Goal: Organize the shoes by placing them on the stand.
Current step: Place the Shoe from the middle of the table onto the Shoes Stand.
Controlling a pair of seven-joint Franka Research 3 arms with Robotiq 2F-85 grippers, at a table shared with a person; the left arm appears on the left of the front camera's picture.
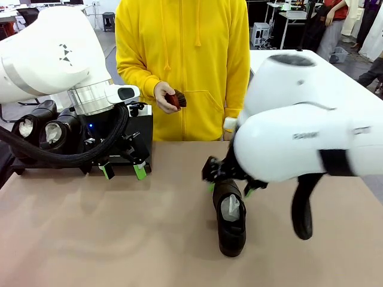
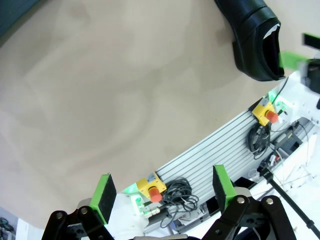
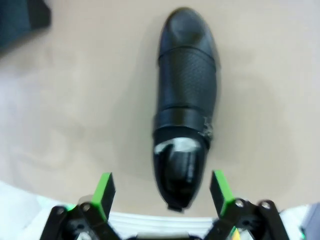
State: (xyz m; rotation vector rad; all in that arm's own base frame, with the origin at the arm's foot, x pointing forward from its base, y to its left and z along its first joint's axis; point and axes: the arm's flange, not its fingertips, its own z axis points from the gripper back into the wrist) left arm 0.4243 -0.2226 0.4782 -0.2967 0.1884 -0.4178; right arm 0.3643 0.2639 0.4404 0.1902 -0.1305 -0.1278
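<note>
— Where's the loose shoe [image 1: 230, 218]?

— On the table [image 1: 119, 239], just right of centre, toe pointing toward the far side. From the right wrist camera it runs from 6 o'clock up to 12, heel lowest, with white paper showing in the opening.

— And the right gripper [image 1: 230, 182]?

— Poised over the heel end, jaws spread wide, one green pad [image 3: 103, 192] on each side of the heel. I can't tell whether they touch it; nothing is clamped.

— The left gripper [image 1: 124, 171]?

— Open too, empty, hanging above the table at about 9 o'clock from that shoe, just in front of the stand [image 1: 143, 128].

— Anything on the stand?

— Two shoes [image 1: 45, 128] side by side at its left end, openings facing us, paper inside.

— The person?

— Standing at the far side in a yellow hoodie, one hand [image 1: 164, 95] holding a small brush [image 1: 176, 99] at 12 o'clock from the loose shoe.
</note>
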